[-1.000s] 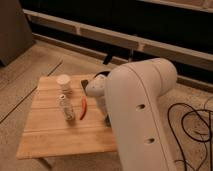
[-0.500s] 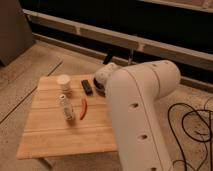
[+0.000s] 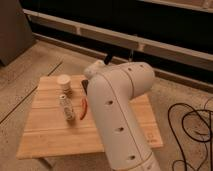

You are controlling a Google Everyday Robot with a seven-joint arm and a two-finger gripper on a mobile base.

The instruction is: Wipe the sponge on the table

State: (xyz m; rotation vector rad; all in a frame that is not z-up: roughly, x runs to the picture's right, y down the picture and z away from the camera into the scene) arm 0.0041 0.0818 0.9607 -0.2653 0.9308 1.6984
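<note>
White arm [image 3: 120, 115] bent low over the light slatted counter [image 3: 50, 135], covering its middle and right part.

Claw hidden behind the arm's bulk, toward the far edge of the counter; slightly open, grip on anything impossible to tell. Sponge nowhere on the uncovered planks, so hidden from this view and its place not tellable. Left of the arm: pale round cup [image 3: 64, 80] near the far edge, small clear bottle [image 3: 66, 107] closer to the front, slim red-orange chili [image 3: 83, 110] just beside the bottle and close against the arm. Dark cables [image 3: 192, 125] looped on the speckled floor at right.
</note>
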